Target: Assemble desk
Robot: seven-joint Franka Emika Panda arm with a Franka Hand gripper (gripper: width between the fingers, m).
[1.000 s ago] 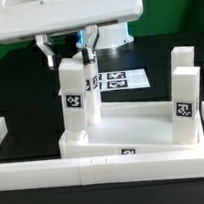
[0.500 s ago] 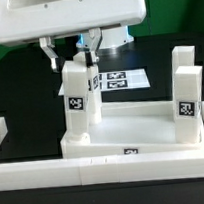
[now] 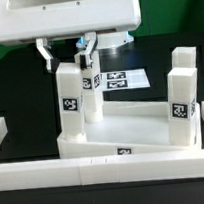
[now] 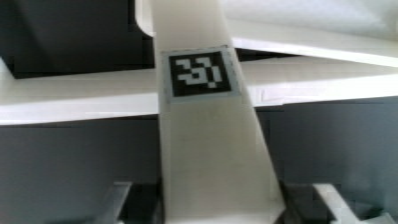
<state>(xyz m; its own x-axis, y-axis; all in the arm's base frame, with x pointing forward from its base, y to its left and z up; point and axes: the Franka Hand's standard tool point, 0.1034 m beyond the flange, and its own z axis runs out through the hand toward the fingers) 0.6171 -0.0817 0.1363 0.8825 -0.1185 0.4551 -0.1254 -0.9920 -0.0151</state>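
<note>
A black table point(image 3: 19, 92) fills the scene, closed off along the near edge by a long white border rail point(image 3: 106, 173), with the marker board point(image 3: 123, 79) lying flat farther back. On the table sits the desk panel point(image 3: 128, 138), a white tray with a raised rim, its long side facing the rail. Four white tagged legs stand upright at its corners: a near leg point(image 3: 70, 105) on the exterior view's left, a rear leg point(image 3: 90, 86) just behind it, a near leg point(image 3: 180, 103) on the exterior view's right, and a far leg point(image 3: 183, 59) behind that one.

The gripper point(image 3: 65, 51) hangs from the arm's broad white housing directly above the left-hand pair of legs. One dark finger point(image 3: 48, 55) slants down beside the top of the near left leg. In the wrist view, a tagged leg point(image 4: 208, 120) runs straight up the middle between the two dark fingertips point(image 4: 107, 203), which flank it on either side with no gap showing. The pads press the leg.
</note>
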